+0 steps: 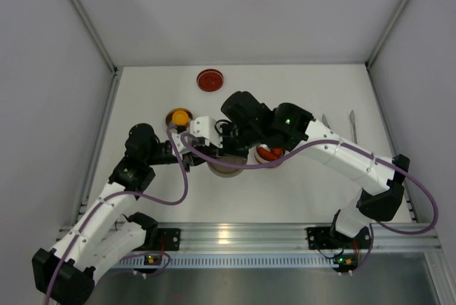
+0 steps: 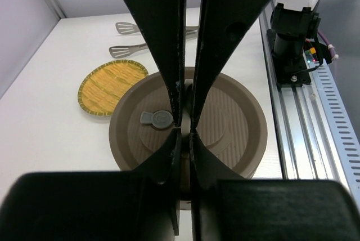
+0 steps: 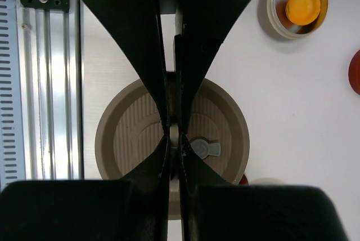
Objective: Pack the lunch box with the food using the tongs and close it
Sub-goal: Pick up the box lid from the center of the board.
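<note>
Left fingers and right fingers are sitting closed over the lunch box lid, maybe pinching its ridge. Tongs are lying beyond the yellow plate; orange food is sitting in a bowl.

The left arm and right arm are white shell segments linked by rounded black joints. Each trails a purple cable and stands on a black base bolted to the silver rail. A green light glows on the right arm's black wrist, far from the rail, and the left claw and right claw each have two long black fingers tapering to narrow tips.
</note>
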Motion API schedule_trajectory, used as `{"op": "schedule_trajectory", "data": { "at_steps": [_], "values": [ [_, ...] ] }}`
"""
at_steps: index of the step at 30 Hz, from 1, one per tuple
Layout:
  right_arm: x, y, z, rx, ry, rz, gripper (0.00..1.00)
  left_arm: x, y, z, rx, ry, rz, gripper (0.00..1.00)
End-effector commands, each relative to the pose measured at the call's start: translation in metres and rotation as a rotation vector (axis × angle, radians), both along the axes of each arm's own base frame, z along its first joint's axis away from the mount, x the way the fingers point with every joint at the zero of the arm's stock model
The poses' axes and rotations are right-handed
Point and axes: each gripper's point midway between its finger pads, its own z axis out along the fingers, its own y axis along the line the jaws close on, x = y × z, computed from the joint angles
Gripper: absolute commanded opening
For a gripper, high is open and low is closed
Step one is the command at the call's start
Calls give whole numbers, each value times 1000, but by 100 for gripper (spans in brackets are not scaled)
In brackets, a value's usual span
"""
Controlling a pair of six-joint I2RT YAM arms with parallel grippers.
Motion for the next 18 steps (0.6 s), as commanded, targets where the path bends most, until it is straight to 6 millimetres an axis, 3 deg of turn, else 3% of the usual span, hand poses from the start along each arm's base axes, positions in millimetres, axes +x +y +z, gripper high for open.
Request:
{"op": "schedule_trajectory", "data": {
  "at_steps": [1, 10, 12, 13, 15, 16, 18],
  "values": [
    [-9, 7, 21, 55, -11, 27, 0, 0, -1, 13, -3, -48, -11, 3],
    [4, -6, 18, 34, -55, -22, 2, -3, 5, 7, 17, 2, 38, 0],
    [9, -13, 19, 31, -73, -41, 12, -4, 8, 7, 18, 3, 54, 0],
    [11, -15, 18, 24, -78, -45, 23, -4, 8, 6, 19, 5, 58, 0],
    [15, -22, 20, 28, -90, -64, 32, -6, 10, 6, 22, 17, 66, 0],
    [18, -24, 20, 28, -90, -71, 47, -7, 11, 5, 22, 18, 68, 0],
    [26, -33, 24, 38, -87, -102, 66, -8, 12, 3, 30, 24, 75, 0]
  ]
}}
